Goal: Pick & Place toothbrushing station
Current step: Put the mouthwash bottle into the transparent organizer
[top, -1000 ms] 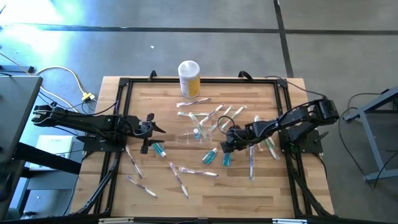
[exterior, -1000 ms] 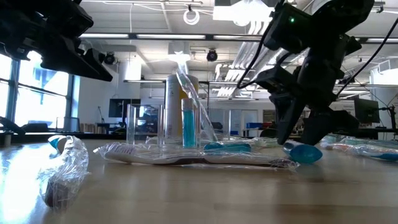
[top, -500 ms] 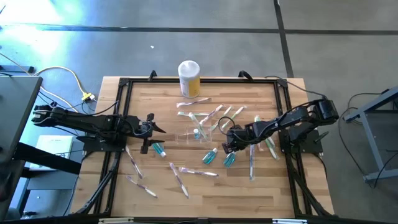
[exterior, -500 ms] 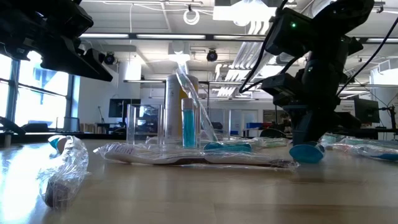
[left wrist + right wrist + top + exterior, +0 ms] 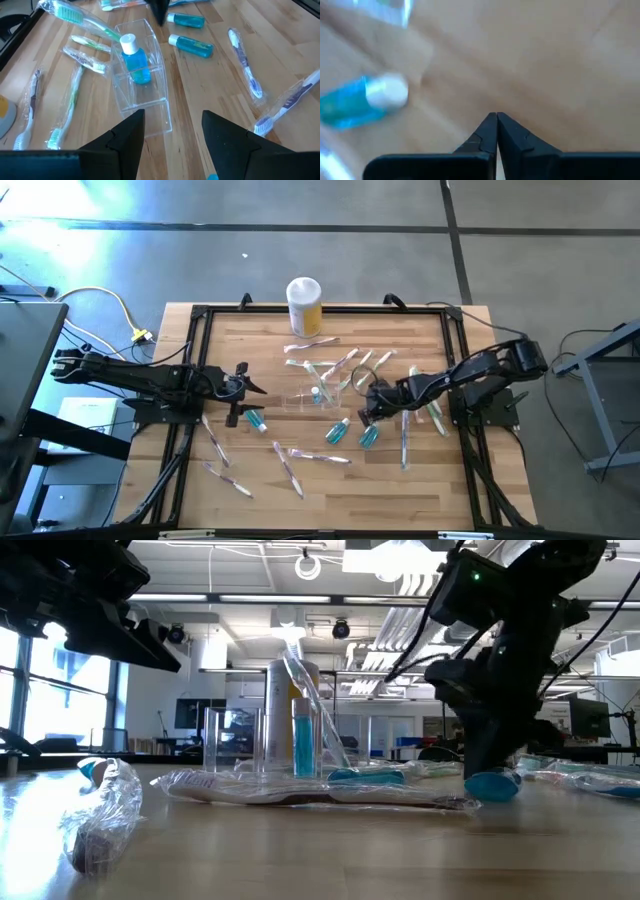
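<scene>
On wooden table (image 5: 420, 470), wrapped toothbrushes (image 5: 288, 468) lie scattered.

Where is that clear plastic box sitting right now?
Seen from above, the clear box stands near the table's middle, between the two arms, with a small blue bottle inside it and wrapped toothbrushes scattered just behind it.

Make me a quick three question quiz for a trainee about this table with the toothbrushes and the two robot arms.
1. True or false: the right gripper is shut, holding nothing.
2. What stands inside the clear container? A: a blue bottle. B: a yellow jar. C: nothing.
3. Fill in: the left gripper is ____, facing the container.

Key: 1 true. 2 A. 3 open.
</scene>
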{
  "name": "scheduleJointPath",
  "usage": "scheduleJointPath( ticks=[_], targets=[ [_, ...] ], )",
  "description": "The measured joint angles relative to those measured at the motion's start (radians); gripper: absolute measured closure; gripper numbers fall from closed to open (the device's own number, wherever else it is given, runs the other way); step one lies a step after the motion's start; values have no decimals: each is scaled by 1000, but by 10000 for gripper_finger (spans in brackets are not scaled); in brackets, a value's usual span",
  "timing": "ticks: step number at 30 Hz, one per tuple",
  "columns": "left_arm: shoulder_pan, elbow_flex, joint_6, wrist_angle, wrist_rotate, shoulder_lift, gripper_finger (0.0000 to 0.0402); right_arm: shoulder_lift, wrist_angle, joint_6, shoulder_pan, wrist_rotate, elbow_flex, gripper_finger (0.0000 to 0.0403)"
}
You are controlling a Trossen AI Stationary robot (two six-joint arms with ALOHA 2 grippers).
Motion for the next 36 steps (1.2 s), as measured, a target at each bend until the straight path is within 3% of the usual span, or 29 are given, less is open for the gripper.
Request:
scheduleJointPath(
  ticks=[6,11,20,31,36],
  targets=[
    [0,0,1,8,-2,0,210,-131,27,-252,37,153,33,401],
    [0,0,1,10,-3,0,210,-222,186,-524,124,265,39,401],
    [0,0,-29,7,-3,0,210,-240,433,-887,241,229,40,401],
    [0,0,-59,14,-5,42,210,-220,449,-899,252,188,40,400],
    [0,0,-71,38,-5,87,210,-220,449,-908,251,190,40,359]
  ],
)
